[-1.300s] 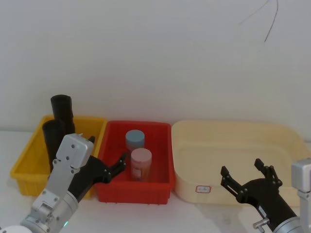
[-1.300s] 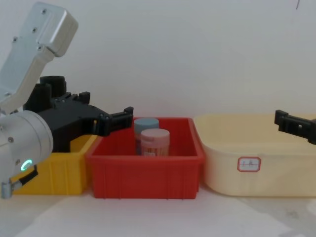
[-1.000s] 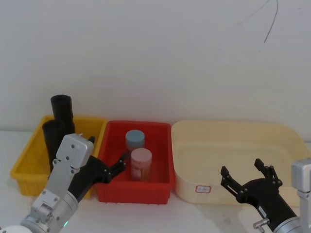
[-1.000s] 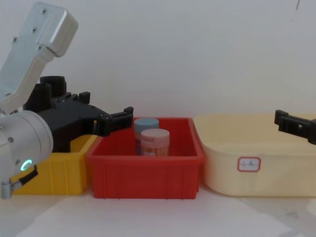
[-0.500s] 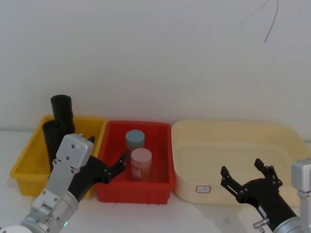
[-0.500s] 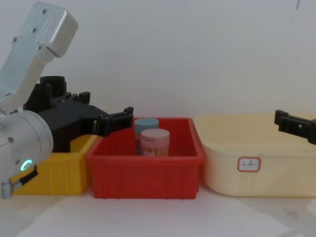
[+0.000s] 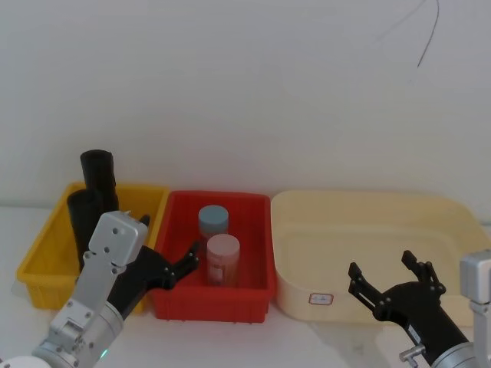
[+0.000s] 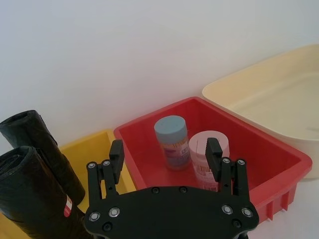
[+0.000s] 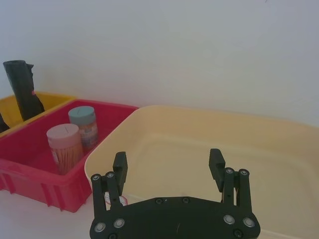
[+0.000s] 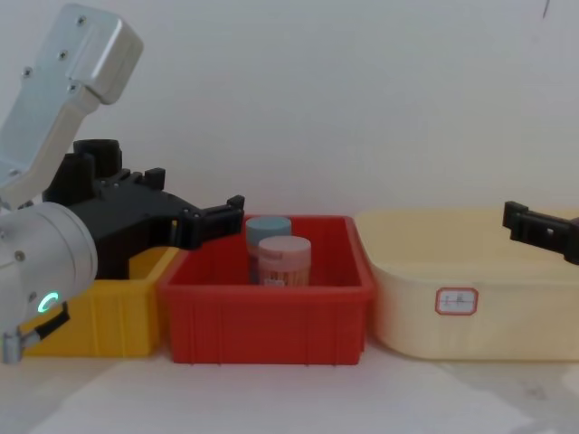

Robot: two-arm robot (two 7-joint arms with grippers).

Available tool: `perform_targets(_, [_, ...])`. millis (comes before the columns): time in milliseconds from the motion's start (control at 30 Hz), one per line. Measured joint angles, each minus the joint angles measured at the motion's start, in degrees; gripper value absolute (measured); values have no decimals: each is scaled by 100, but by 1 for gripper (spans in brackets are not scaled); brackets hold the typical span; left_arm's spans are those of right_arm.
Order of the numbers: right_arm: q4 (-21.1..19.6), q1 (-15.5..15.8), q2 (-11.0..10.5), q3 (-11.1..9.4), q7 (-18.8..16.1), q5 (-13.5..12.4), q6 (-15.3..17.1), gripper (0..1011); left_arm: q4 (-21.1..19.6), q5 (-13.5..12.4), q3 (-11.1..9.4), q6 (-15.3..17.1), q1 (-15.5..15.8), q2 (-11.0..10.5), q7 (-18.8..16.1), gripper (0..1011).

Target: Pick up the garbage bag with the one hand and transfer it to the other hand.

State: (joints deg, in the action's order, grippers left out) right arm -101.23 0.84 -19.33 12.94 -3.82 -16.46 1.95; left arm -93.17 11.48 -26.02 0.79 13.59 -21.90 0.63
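The garbage bag (image 8: 42,196), a thick black roll with a small red-and-white sticker (image 8: 67,204) on its side, stands on end in the yellow bin (image 7: 34,264) at the robot's left, and neither gripper touches it. A second black roll (image 8: 47,147) stands just beside it, nearer the wall, and rises higher above the bin's rim. The left gripper (image 8: 165,148) hovers near the bag, to its right, above the place where the yellow bin meets the red bin (image 7: 257,230). Its two fingers are spread wide with nothing between them, and they point across the red bin, not at the roll. A green light (image 10: 45,303) glows on the left arm's ring. Two jars stand upright in the red bin: a blue-lidded jar (image 7: 213,218) toward the back and a pink-lidded jar (image 7: 222,259) just in front of it; whether the two touch cannot be told. Just beside the red bin, on its right, sits a wide cream tub (image 7: 460,222) with a small red-edged label (image 7: 321,298) on its front wall. The right gripper (image 7: 381,265) is held level, higher than that front wall on the robot's right, well apart from the bag, its fingers likewise parted and holding nothing. The three containers stand in a row on a white table (image 7: 291,337) against a white wall (image 7: 245,92).
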Motion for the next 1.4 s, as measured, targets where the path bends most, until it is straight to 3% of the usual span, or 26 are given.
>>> perform_targets(1400, [0,0,0,0,-1,0,0,1000,0,0,0,0,0,0,0,1002])
